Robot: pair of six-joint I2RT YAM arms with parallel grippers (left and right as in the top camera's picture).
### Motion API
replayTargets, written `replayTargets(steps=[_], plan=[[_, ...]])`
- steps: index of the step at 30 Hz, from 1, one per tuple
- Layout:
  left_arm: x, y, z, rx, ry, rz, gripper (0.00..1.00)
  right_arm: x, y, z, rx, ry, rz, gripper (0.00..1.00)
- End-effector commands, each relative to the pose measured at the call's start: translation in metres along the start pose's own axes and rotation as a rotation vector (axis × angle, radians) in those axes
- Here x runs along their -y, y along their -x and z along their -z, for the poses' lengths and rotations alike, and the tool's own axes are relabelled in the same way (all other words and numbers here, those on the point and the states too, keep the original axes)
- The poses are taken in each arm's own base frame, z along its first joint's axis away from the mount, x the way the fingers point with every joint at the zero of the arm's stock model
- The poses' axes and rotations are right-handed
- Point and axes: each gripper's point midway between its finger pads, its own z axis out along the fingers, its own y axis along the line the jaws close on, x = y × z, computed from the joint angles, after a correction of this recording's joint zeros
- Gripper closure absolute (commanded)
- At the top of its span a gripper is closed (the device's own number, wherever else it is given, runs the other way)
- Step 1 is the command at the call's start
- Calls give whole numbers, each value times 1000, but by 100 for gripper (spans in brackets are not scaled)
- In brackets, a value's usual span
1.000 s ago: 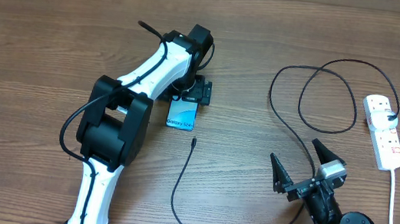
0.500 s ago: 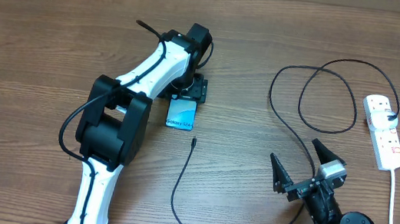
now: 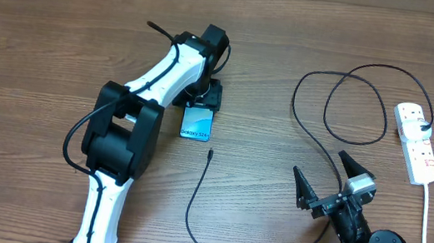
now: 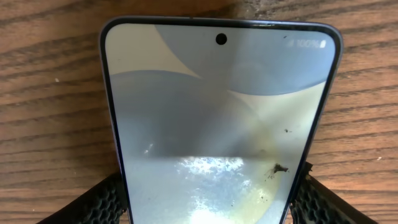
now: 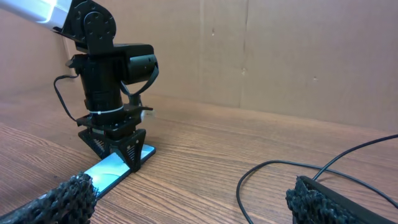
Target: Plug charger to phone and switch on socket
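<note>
The phone [image 3: 197, 124] lies flat on the table with its light-blue screen up; it fills the left wrist view [image 4: 217, 112]. My left gripper [image 3: 203, 96] stands over the phone's far end, its two fingers [image 4: 205, 205] pressed against the phone's long edges. The charger [image 3: 192, 202] is a thin black cable with its connector tip just below the phone; it loops right to the socket [image 3: 416, 141]. My right gripper [image 3: 318, 162] is open and empty near the front edge, with cable passing under it. In the right wrist view the phone [image 5: 115, 165] lies under the left gripper [image 5: 118, 142].
A white cord [image 3: 426, 229] runs from the socket toward the front edge. A black plug sits in the socket's far end. The cable makes large loops [image 3: 345, 105] between the phone and the socket. A brown cardboard wall [image 5: 280, 50] stands behind the table.
My left gripper's fingers have narrowed onto the phone's sides. The phone, the cable and the right arm have not moved.
</note>
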Motion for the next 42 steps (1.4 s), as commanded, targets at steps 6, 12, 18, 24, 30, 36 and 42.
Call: replayTargets(steps=[6, 12, 18, 24, 30, 36, 42], plan=[[23, -18, -11, -156, -192, -31, 39, -1, -2, 0, 3, 6, -4, 0], [33, -21, -1, -197, -317, -42, 38, -1, -2, 0, 3, 6, -4, 0], [40, -28, 11, -245, -456, -68, 37, -4, 18, 1, 82, 21, 35, 0], [47, -35, 21, -276, -558, -103, 36, -14, 22, 2, 97, 77, 45, 0], [57, -35, 27, -282, -623, -100, 36, -39, 27, 6, 122, 221, 64, 0], [57, -35, 27, -279, -623, -107, 36, -43, 25, 7, 70, 259, -263, 0], [57, -34, 27, -275, -624, -109, 36, -45, 49, 11, 71, 263, -313, 0]])
